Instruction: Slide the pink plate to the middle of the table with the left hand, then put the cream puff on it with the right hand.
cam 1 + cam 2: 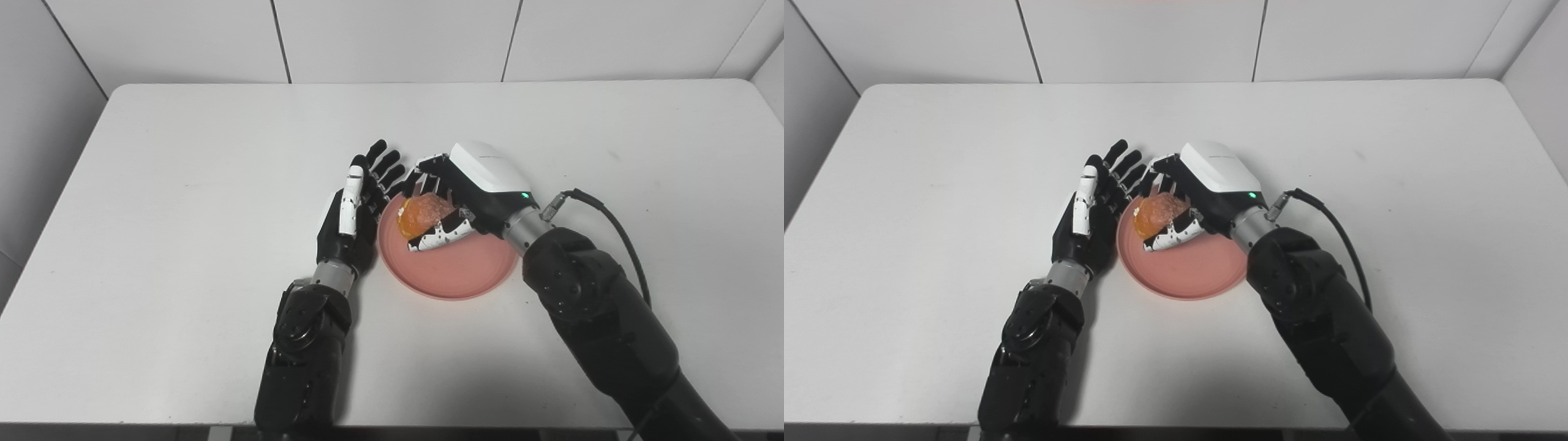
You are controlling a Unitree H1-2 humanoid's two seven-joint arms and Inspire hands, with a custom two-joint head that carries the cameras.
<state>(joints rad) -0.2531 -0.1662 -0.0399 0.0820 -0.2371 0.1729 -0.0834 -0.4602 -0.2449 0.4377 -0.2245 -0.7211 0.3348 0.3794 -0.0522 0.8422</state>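
Resting in the grasp of the right hand (456, 199), the cream puff (421, 215) sits over the far-left part of the pink plate (456, 269). Its golden-orange crust faces up and toward the camera, and a small spot of white cream shows at its left end. The puff is a rounded lump, a little wider than tall, with its long axis running roughly left to right and tilted slightly up toward the right. Whether its underside touches the plate or hangs just above it cannot be told.

The right hand's fingers curl over the far side of the puff while the thumb (442, 236) passes under and in front of it, so the hand is closed around the pastry. The white back of that hand faces up and away.

The plate lies flat near the middle of the tabletop (184, 184), its near rim bare.

The left hand (1090, 214) stands just beside the plate's left edge, on its side with the palm turned toward the plate, fingers spread and pointing away from the robot, holding nothing. Its fingertips come close to the right hand's fingers beyond the puff.
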